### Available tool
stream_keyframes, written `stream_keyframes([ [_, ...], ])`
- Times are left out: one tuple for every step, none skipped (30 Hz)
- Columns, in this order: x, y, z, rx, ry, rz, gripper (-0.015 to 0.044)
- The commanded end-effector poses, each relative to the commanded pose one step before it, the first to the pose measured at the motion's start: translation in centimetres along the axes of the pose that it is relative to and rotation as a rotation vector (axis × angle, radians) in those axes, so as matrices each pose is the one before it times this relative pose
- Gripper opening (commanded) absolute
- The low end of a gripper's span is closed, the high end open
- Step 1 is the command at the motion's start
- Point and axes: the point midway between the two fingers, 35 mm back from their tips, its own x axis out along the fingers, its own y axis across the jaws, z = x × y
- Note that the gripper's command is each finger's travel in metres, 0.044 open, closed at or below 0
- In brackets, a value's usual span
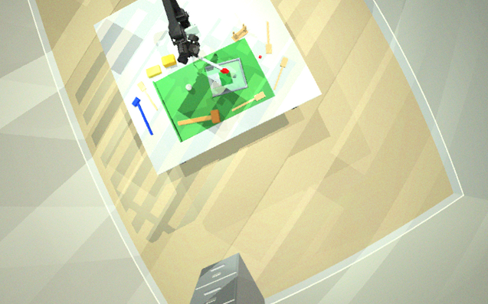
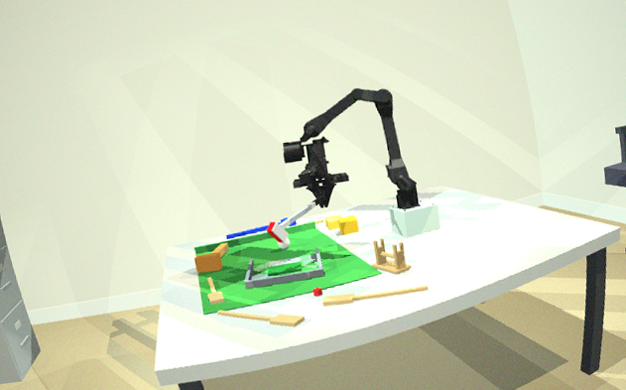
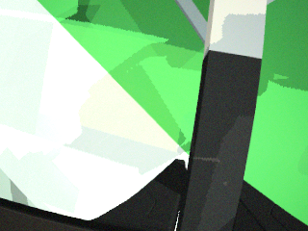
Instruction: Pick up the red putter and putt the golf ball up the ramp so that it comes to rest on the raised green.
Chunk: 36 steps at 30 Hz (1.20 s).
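While raised over green mat (image 2: pixel 237 294), jaws clamped on red putter (image 2: pixel 276 230); no legible writing.

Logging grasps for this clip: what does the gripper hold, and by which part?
The gripper is shut on the red putter, gripping the dark handle end of its shaft; the head hangs above the green mat.
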Motion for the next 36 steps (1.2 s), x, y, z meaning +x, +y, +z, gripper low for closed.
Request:
stream_keyframes([
  [-0.594, -1.038, -1.56, 0.1034, 0.00304, -0.01995, 0.0],
  [-0.072, -0.321, -0.427, 0.0285, 0.00313, -0.00325, 0.0],
  [-0.071, -0.324, -0.423, 0.0285, 0.00312, -0.00323, 0.0],
  [-0.069, -0.327, -0.42, 0.0285, 0.00312, -0.00321, 0.0],
  [-0.067, -0.331, -0.416, 0.0285, 0.00312, -0.00319, 0.0],
  [-0.065, -0.334, -0.413, 0.0285, 0.00312, -0.00317, 0.0],
  [-0.063, -0.337, -0.409, 0.0285, 0.00313, -0.00315, 0.0],
  [-0.061, -0.341, -0.406, 0.0285, 0.00313, -0.00313, 0.0],
  [-0.059, -0.344, -0.402, 0.0285, 0.00313, -0.00311, 0.0],
  [-0.058, -0.347, -0.399, 0.0285, 0.00314, -0.00309, 0.0],
  [-0.056, -0.35, -0.395, 0.0285, 0.00314, -0.00308, 0.0],
  [-0.054, -0.353, -0.391, 0.0285, 0.00315, -0.00306, 0.0],
  [-0.052, -0.356, -0.388, 0.0285, 0.00315, -0.00304, 0.0],
  [-0.05, -0.359, -0.384, 0.0285, 0.00316, -0.00303, 0.0],
  [-0.049, -0.362, -0.38, 0.0285, 0.00317, -0.00301, 0.0],
  [-0.047, -0.365, -0.377, 0.0285, 0.00318, -0.003, 0.0],
  [-0.045, -0.368, -0.373, 0.0285, 0.00318, -0.00298, 0.0],
  [-0.043, -0.371, -0.369, 0.0285, 0.00319, -0.00297, 0.0],
  [-0.041, -0.373, -0.365, 0.0285, 0.00321, -0.00295, 0.0],
  [-0.04, -0.376, -0.361, 0.0285, 0.00322, -0.00294, 0.0],
  [-0.038, -0.379, -0.357, 0.0285, 0.00323, -0.00293, 0.0],
  [-0.036, -0.381, -0.354, 0.0285, 0.00324, -0.00292, 0.0],
  [-0.034, -0.384, -0.35, 0.0285, 0.00325, -0.00291, 0.0],
  [-0.032, -0.386, -0.346, 0.0285, 0.00327, -0.0029, 0.0],
  [-0.031, -0.389, -0.342, 0.0284, 0.00328, -0.00289, 0.0],
  [-0.029, -0.391, -0.338, 0.0284, 0.0033, -0.00288, 0.0],
  [-0.022, -0.327, -0.276, 0.0235, 0.00274, -0.00238, 0.0],
  [-0.013, -0.197, -0.163, 0.0141, 0.00165, -0.00142, 0.0],
  [-0.004, -0.066, -0.054, 0.0047, 0.00055, -0.00047, 0.0],
  [0.0, 0.0, 0.0, 0.0, 0.0, 0.0, 0.0],
  [0.0, 0.0, 0.0, 0.0, 0.0, 0.0, 0.0],
  [0.071, -0.003, 0.005, 0.0, 0.0, 0.0, 0.0],
  [0.145, -0.005, 0.009, 0.0, 0.0, -0.00001, 0.0],
  [0.225, -0.007, 0.012, 0.0, 0.0, -0.00001, 0.0],
  [0.274, -0.007, 0.012, 0.0, 0.0, -0.00001, 0.0],
  [0.33, -0.007, 0.011, 0.0, 0.0, -0.00001, 0.0],
])
